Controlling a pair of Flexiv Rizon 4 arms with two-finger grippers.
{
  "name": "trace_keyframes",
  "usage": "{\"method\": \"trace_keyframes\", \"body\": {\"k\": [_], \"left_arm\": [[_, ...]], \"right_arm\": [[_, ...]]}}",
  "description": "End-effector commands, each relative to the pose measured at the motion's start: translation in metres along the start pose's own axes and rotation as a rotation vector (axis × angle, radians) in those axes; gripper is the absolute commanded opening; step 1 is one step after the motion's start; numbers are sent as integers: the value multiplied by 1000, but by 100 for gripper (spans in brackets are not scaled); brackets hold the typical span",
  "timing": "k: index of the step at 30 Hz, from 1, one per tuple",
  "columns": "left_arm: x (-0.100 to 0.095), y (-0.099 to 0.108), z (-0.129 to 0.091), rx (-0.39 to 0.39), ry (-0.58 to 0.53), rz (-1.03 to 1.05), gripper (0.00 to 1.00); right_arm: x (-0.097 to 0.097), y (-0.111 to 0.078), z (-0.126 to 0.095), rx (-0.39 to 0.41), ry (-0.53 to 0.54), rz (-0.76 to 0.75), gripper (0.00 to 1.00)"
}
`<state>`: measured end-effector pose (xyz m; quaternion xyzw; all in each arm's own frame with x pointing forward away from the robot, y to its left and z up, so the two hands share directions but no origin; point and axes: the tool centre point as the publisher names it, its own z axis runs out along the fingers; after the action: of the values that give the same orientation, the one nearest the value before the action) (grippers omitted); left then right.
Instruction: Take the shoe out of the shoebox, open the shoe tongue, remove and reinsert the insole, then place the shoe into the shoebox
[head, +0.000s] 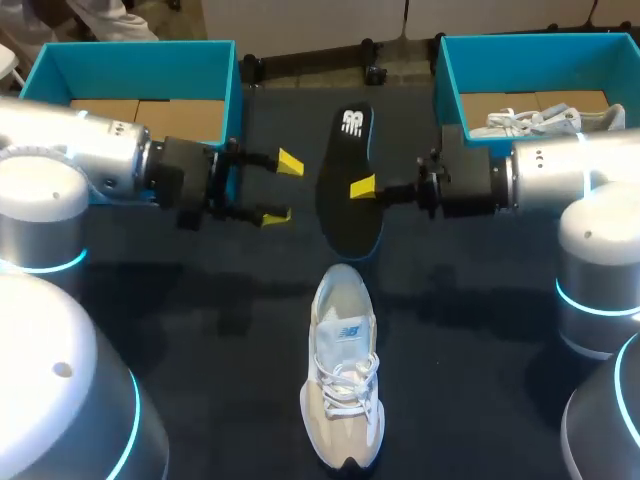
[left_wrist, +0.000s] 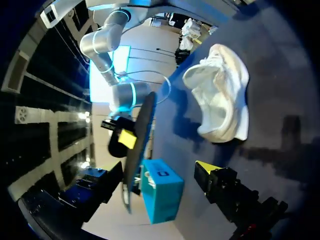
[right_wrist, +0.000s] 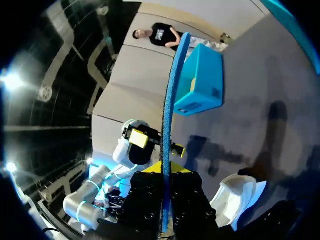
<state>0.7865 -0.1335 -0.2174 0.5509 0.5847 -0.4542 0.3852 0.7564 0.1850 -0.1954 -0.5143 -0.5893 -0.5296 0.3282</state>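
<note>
Holding the black insole (head: 348, 150) by its edge, the right gripper (head: 365, 187) pinches it tight above the dark table (head: 200, 320). The left gripper (head: 283, 188) sits beside it, fingers apart, holding nothing. It should slide slowly into the white shoe (head: 343, 375) lying nearer, I think. Blue boxes stand far away: left shoebox (head: 140, 65), right shoebox (head: 540, 55).

One fingertip of the right gripper (head: 362, 188) hiding behind the held insole (head: 345, 215), right arm (head: 560, 175) covering part of the second shoe (head: 540, 122) in the right shoebox (head: 450, 80), gripper body blocking part of the shoe (right_wrist: 235, 197) in the right wrist view.
</note>
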Motion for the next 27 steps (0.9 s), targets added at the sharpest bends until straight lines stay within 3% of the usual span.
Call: {"method": "trace_keyframes", "body": {"k": [1,13,17,27], "left_arm": [[10,-19,-21,-86,236,42,100],[10,-19,-21,-86,236,42,100],[17,-16,-11,-111,274,-91,100],[15,-22,-22,-175,441,-358,100]], "right_arm": [[3,-3,0,-25,36,-61,0],[3,-3,0,-25,36,-61,0],[5,-10,0,-41,-6,-71,0],[-10,-24,2,-68,18,-65,0]]}}
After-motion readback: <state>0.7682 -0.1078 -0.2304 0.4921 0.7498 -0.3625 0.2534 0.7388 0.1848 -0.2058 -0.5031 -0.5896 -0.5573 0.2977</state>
